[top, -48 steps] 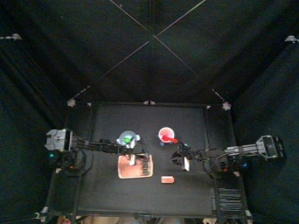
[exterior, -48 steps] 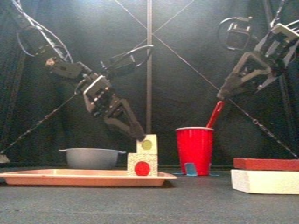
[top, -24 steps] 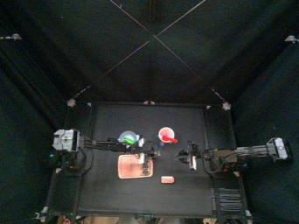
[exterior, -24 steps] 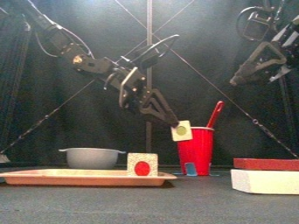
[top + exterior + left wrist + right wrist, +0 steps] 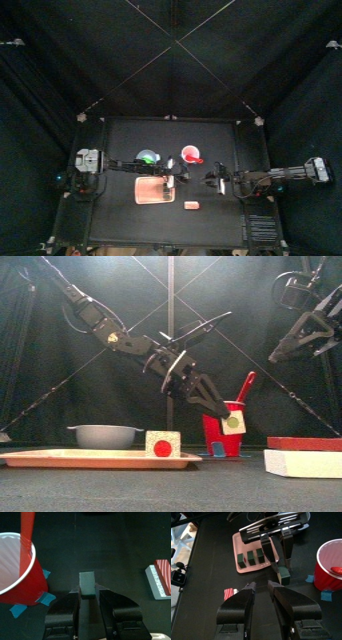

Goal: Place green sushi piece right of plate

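Green sushi piece point(image 5: 231, 423) clamped in left end effector point(image 5: 225, 421) (airborne).

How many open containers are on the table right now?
2. A red cup stands past the right end of the plate, with a red utensil in it. A grey bowl sits behind the plate's left part. No others show.

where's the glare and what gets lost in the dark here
Front view: brightest along the centre pole, curtains black at the sides. Left wrist view: the cup's white inside glares. Right wrist view: a bright gap beyond the table; the right pincer barely stands out from the table.
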